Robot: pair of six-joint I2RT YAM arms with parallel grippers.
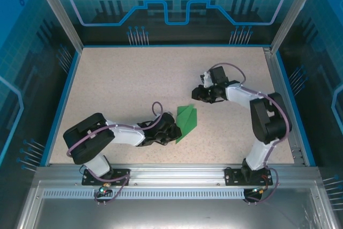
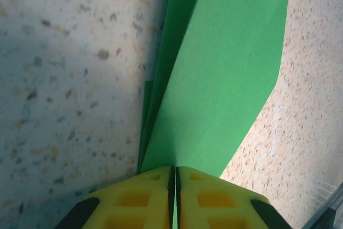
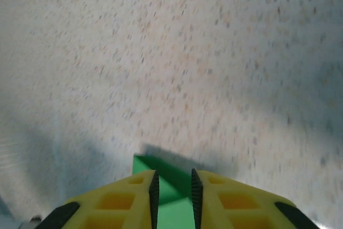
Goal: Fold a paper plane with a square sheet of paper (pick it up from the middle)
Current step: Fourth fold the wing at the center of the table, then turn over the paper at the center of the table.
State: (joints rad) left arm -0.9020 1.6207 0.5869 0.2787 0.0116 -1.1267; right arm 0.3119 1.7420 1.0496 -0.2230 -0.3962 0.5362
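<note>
For a sharp crease, the grippers should be pressing the layers flat on the speckled beige surface [image 1: 134,79]. The bright green folded sheet of paper [image 1: 187,120] is lying mid-surface. The left gripper [image 2: 174,169] is over its near end, jaws almost together, while the right gripper [image 3: 172,174] is hovering narrowly parted just beyond its far tip.

From above, the fingertips of the left gripper [image 1: 174,129] are lost under its own black body, which also covers the adjoining edge of the folded green paper [image 1: 187,117]. At the left wrist the paper [image 2: 225,79] runs off the top edge and the yellow fingers [image 2: 139,199] are cut by the bottom edge. At the right wrist the table [image 3: 187,52] is smeared with blur. A corner of paper [image 3: 161,166] peeks over the fingers [image 3: 120,197], the rest sits behind them, and whether they touch it I cannot tell.
</note>
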